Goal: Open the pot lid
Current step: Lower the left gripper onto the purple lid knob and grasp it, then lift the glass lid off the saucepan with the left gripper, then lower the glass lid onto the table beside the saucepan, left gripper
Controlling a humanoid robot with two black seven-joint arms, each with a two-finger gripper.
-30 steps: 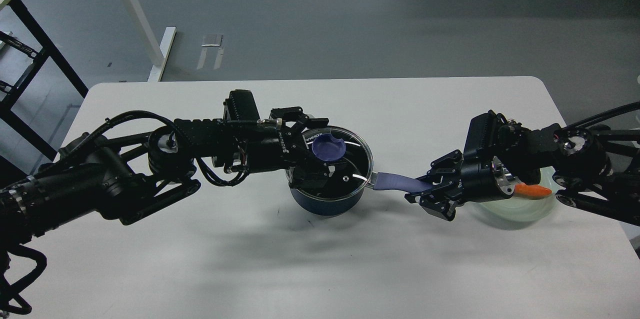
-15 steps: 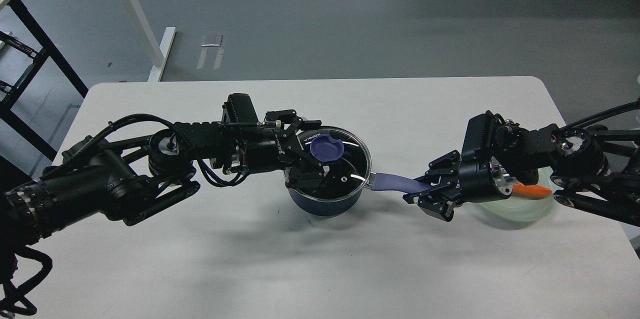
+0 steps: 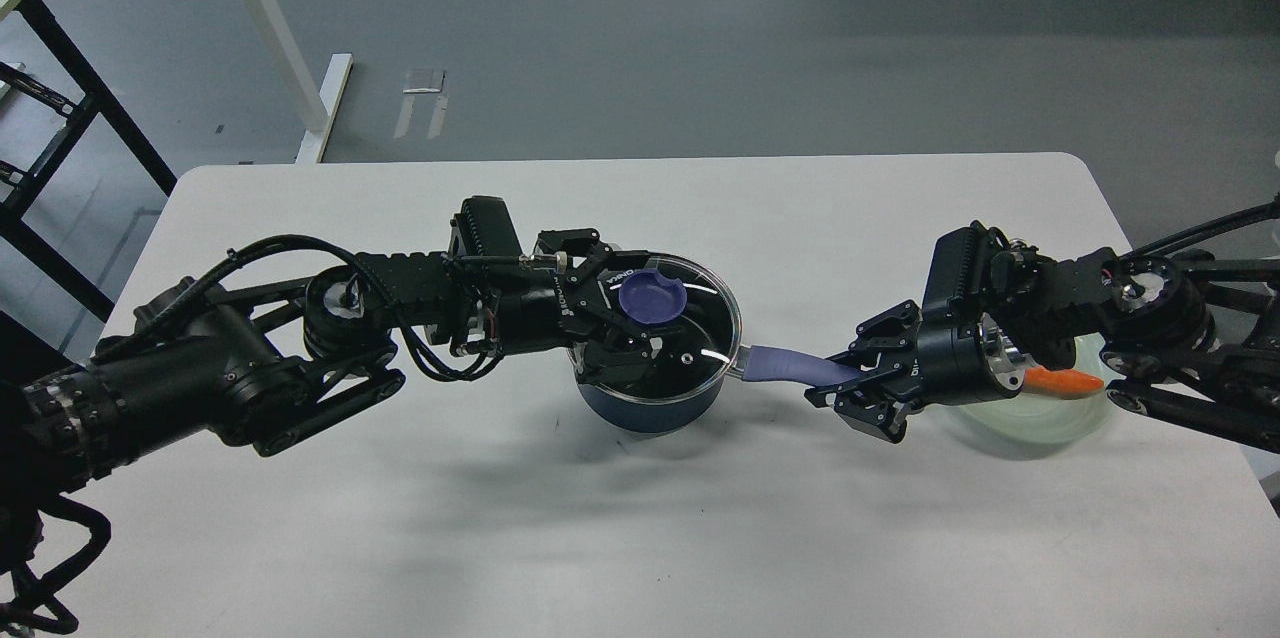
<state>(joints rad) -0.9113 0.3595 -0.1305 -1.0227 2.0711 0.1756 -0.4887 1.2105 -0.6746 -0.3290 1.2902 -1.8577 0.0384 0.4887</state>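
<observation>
A dark blue pot (image 3: pixel 650 408) stands mid-table with a glass lid (image 3: pixel 715 323) on it; the lid has a round purple knob (image 3: pixel 652 298). My left gripper (image 3: pixel 628 310) reaches in from the left over the lid, with one finger on each side of the knob, closed on it. The pot's purple handle (image 3: pixel 790 363) points right. My right gripper (image 3: pixel 845 380) is shut on the handle's end. Whether the lid is lifted off the rim I cannot tell.
A pale green bowl (image 3: pixel 1040 418) with an orange carrot (image 3: pixel 1065 382) in it sits behind my right wrist. The white table (image 3: pixel 640 538) carries nothing else. Its far edge runs behind the pot.
My left arm and the knob have shifted slightly left and down. The right gripper stays on the handle, almost unmoved.
</observation>
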